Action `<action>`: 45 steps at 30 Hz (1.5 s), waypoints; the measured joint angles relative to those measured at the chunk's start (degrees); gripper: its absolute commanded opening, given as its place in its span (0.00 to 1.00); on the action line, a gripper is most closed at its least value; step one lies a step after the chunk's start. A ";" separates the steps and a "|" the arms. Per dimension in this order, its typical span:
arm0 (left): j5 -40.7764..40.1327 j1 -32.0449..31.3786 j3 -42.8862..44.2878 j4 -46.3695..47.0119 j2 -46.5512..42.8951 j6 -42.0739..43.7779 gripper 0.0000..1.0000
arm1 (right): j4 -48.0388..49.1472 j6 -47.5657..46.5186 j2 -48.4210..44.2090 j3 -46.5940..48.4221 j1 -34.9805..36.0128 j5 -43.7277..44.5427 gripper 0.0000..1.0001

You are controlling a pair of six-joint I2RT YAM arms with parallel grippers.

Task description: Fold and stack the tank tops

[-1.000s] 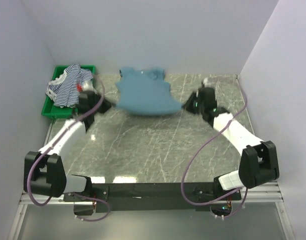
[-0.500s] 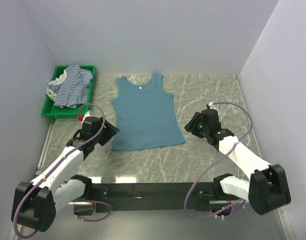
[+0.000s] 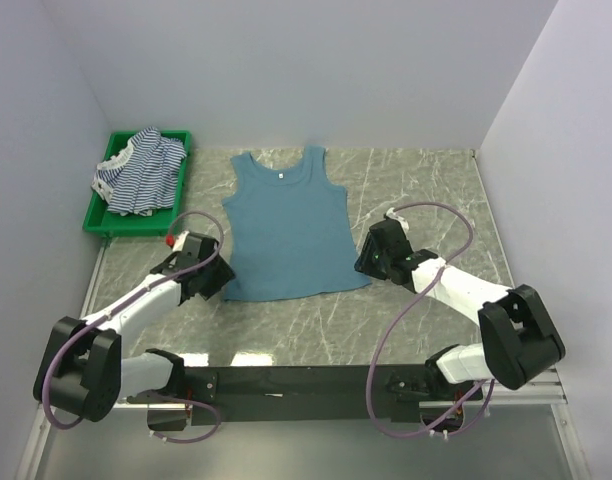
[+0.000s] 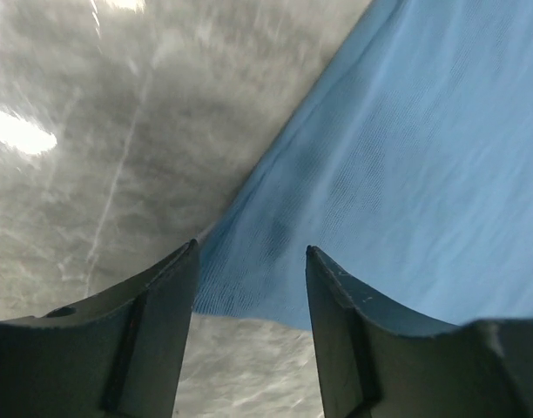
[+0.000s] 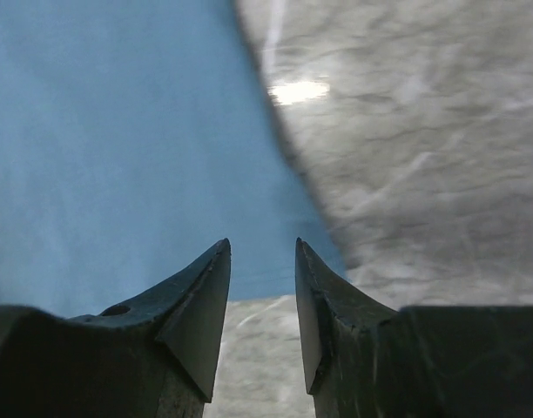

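A plain teal-blue tank top [image 3: 289,225] lies spread flat on the marble table, straps toward the back wall. My left gripper [image 3: 220,277] sits at its near left hem corner, open, with the cloth's corner [image 4: 249,279] between and beyond its tips [image 4: 252,251]. My right gripper [image 3: 364,262] is at the near right hem corner, open with a narrower gap [image 5: 262,246], and the blue hem [image 5: 162,174] lies just ahead of it. Striped tank tops [image 3: 141,172] lie heaped in the green bin.
The green bin [image 3: 104,222] stands at the back left corner beside the left wall. Walls close the table on the left, back and right. Grey marble tabletop [image 3: 316,320] shows between the shirt's hem and the arm bases.
The blue top, held up between both grippers a second ago, now lies flat on the table. Both grippers let go, drew back toward the near edge, and now sit at the hem corners.
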 measured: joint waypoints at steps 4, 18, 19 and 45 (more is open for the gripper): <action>-0.85 -3.98 -0.85 -0.42 0.13 -1.07 0.58 | -0.63 0.02 1.25 -0.07 -0.13 2.97 0.44; -6.75 -9.16 -0.28 -3.56 3.23 -4.68 0.17 | -0.37 1.18 4.63 -1.81 -0.15 4.20 0.24; -7.04 -9.35 -0.28 -3.85 3.48 -4.76 0.12 | -0.46 1.38 4.61 -1.99 -0.15 4.22 0.18; 3.10 -26.95 -3.65 -13.03 -8.66 -13.05 0.49 | -18.40 0.04 -24.76 -4.15 -8.28 1.14 0.42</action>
